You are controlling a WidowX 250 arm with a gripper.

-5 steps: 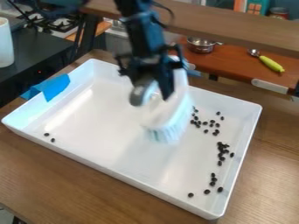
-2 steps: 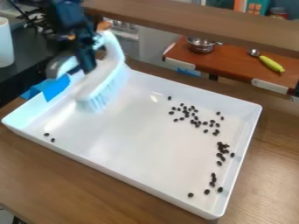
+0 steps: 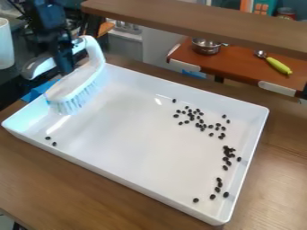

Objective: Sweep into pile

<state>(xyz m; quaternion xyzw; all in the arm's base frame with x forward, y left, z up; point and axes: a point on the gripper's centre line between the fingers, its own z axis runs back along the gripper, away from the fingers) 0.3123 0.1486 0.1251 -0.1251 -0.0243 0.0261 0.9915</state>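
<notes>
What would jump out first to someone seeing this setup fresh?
The big white brush held by the black gripper at the tray's upper left, its bristles facing down. Next, the dark beans standing out on the white tray, strung loosely down its right part, with two strays near the left edge.

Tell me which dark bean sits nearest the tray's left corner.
The bean just left of and above its one close neighbour in the picture; all the others lie well to the right.
</notes>
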